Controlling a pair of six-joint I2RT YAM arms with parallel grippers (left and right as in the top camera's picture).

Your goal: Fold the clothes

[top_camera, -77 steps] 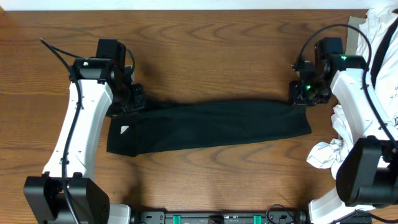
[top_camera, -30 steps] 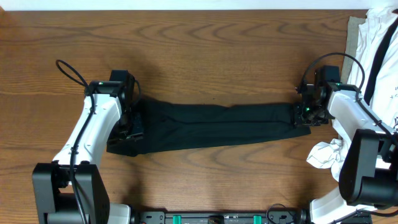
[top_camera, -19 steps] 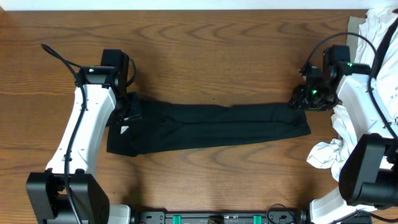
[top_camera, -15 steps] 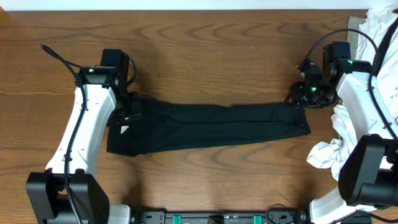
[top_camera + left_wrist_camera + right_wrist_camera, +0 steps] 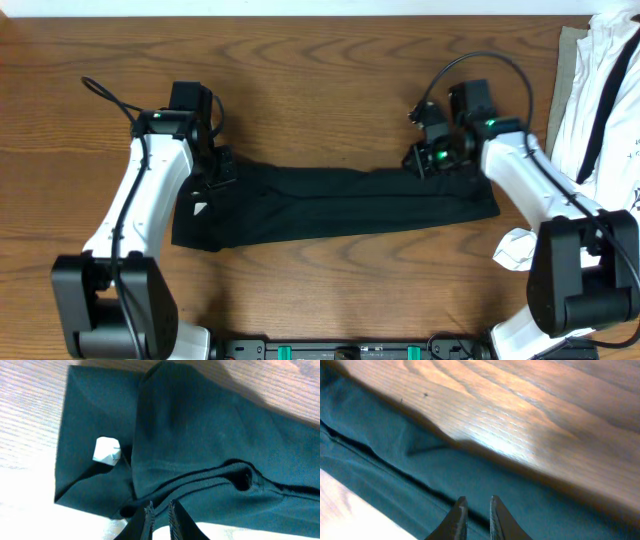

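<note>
As you look from the near edge of the table [image 5: 330, 300], the first thing you meet is the black garment [image 5: 340, 205], folded into a long strip that runs left to right across the middle. Its left end is broader and carries a small white tag [image 5: 200, 208] on top. A crumpled white cloth [image 5: 515, 250] lies near the strip's right end, at the near right.

Along the strip's far edge you have both arms. Your left end effector [image 5: 217, 178] sits over the left end, just beyond the tag. In the left wrist view its fingers [image 5: 148, 512] are clenched almost together above a folded seam, with no cloth seen between them. Your right end effector [image 5: 422, 160] is over the far edge, right of the middle. Its fingers [image 5: 460, 515] are likewise drawn close, poised over dark fabric where it meets bare wood.

Farther back at the right edge, a pile of white clothes [image 5: 600, 90] rests apart from the strip.
</note>
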